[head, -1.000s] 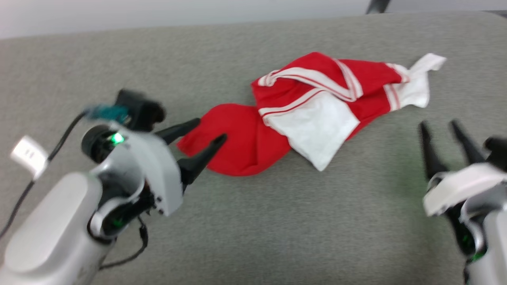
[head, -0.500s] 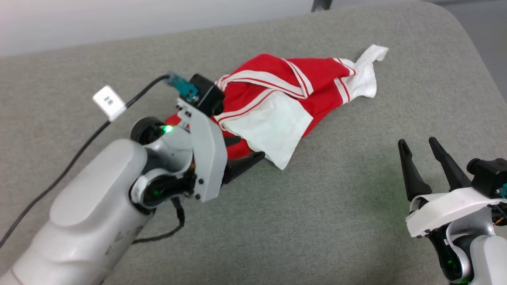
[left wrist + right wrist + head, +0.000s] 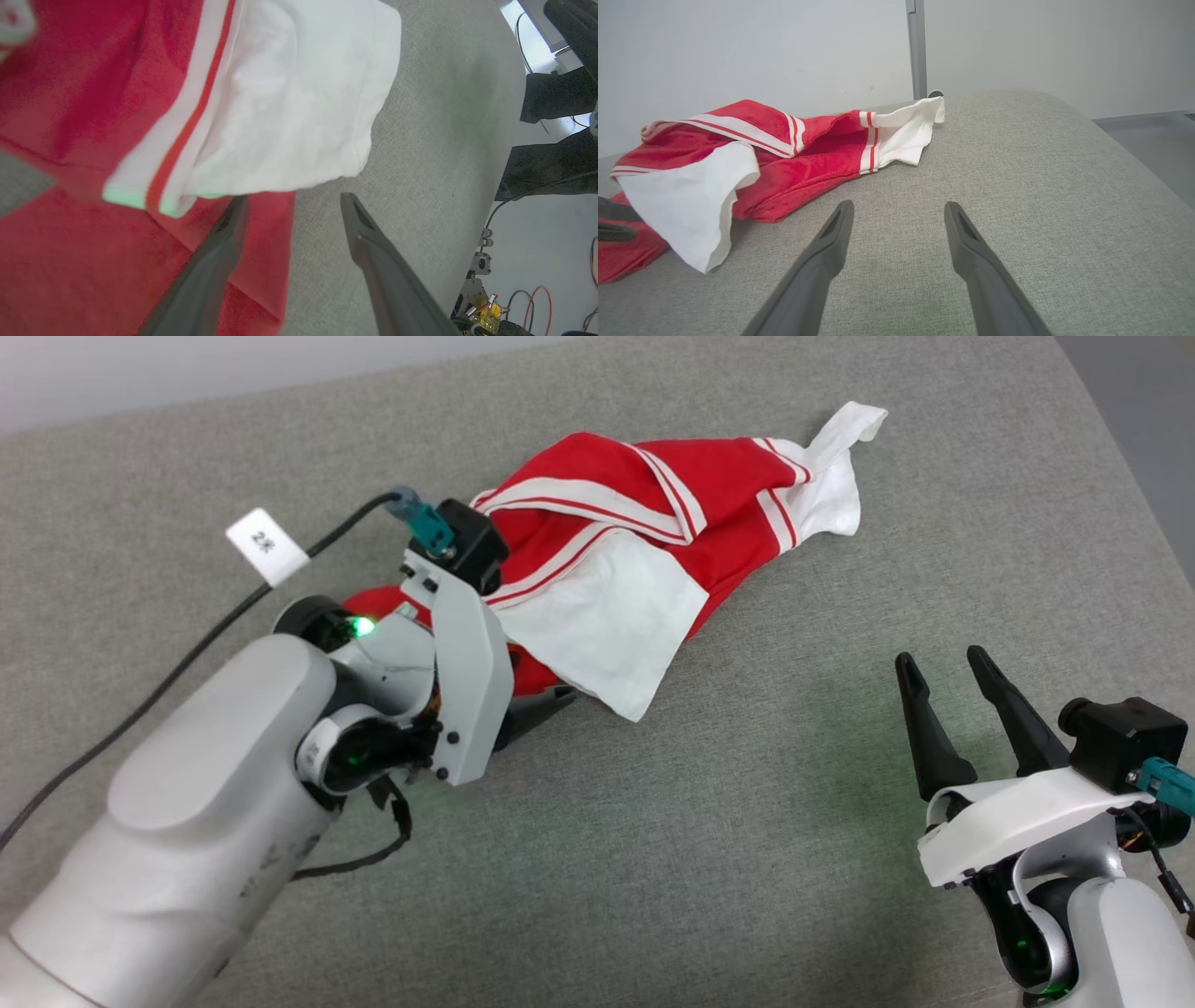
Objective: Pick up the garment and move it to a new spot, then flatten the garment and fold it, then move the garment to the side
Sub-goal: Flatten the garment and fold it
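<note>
The garment (image 3: 597,532) lies crumpled on the grey padded surface, red with striped trim and a white sleeve end (image 3: 616,616) flopped toward me. My left gripper (image 3: 546,695) is low at its near red edge, partly hidden by the wrist. In the left wrist view the left gripper (image 3: 294,198) is open: one finger lies over the red cloth of the garment (image 3: 70,93) under the white sleeve, the other over bare grey fabric. My right gripper (image 3: 940,655) stands open and empty, well right of the garment. In the right wrist view the right gripper (image 3: 899,205) points at bare grey fabric.
The grey padded surface (image 3: 747,821) ends in a rounded edge at the far right. A black cable with a white tag (image 3: 266,546) trails from the left wrist. A white wall and a grey post (image 3: 917,46) stand behind. Floor with cables (image 3: 537,298) shows past the edge.
The head camera has shifted. My left gripper has pushed from the garment's red end further in, to the edge under the white sleeve. Both grippers stay open.
</note>
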You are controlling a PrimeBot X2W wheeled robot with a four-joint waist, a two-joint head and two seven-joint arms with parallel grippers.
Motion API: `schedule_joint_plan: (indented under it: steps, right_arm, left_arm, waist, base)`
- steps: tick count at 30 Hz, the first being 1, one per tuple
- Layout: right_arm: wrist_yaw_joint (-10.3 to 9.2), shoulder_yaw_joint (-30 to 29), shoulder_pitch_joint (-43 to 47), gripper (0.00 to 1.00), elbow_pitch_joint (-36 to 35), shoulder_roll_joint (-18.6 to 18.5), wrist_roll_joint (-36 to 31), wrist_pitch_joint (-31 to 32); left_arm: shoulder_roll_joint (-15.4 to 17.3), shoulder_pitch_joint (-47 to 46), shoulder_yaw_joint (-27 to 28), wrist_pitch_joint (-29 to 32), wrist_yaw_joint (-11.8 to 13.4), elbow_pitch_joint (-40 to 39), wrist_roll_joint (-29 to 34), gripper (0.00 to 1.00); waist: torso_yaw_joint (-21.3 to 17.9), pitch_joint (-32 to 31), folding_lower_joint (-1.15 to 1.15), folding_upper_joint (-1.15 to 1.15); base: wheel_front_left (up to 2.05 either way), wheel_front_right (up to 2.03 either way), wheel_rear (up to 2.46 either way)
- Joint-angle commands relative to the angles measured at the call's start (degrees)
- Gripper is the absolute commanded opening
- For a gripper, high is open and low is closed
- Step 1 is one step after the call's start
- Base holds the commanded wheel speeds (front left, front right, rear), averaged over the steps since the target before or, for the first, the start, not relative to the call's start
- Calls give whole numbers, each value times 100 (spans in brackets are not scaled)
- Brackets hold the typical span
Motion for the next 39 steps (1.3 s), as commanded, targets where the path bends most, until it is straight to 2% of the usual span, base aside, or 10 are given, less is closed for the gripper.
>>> schedule_joint_plan:
  steps: [1,9,15,17,18,26,29,33,35,39]
  right_arm:
    - [-6,17,-55,100,23,17,-46,-45]
    - [-6,89,-155,100,102,74,-66,-84]
    - [-6,166,-199,100,115,103,-38,-128]
    - [-6,182,-197,100,111,111,-20,-152]
    - [-6,185,-190,100,112,116,-14,-156]
    - [-6,7,2,100,190,139,-36,-191]
    - [-6,-35,77,100,228,145,-24,-159]
    - [-6,-14,44,100,239,148,8,-112]
    - [-6,14,23,100,225,151,26,-84]
    - [-6,82,-54,100,159,154,62,-33]
  left_arm:
    - [33,-49,-8,-2,-16,42,-29,100]
    - [-119,-157,112,-133,4,95,-272,100]
    - [-234,-325,9,-176,2,242,-116,98]
    - [-282,-374,7,-218,13,359,-92,16]
    - [-297,-411,7,-236,12,414,-80,0]
    - [-263,-620,446,-393,56,545,-519,0]
    - [-265,-657,936,-303,344,605,-1095,0]
    - [-432,-599,1762,-94,1099,741,-2147,0]
    - [-333,-628,1984,-192,1338,844,-2230,0]
    - [70,-644,1927,-346,1263,1114,-1874,0]
  waist:
    - [7,8,0,0]
    - [32,43,0,0]
    - [-16,90,0,0]
    - [-39,113,0,0]
    - [-48,124,0,0]
    - [157,-20,0,0]
    - [317,-139,0,0]
    - [494,-244,0,0]
    - [549,-248,0,0]
    - [563,-187,0,0]
  base:
    - [0,0,0]
    - [0,0,0]
    - [0,0,0]
    - [0,0,0]
    - [0,0,0]
    - [0,0,0]
    - [0,0,0]
    - [0,0,0]
    - [0,0,0]
    - [0,0,0]
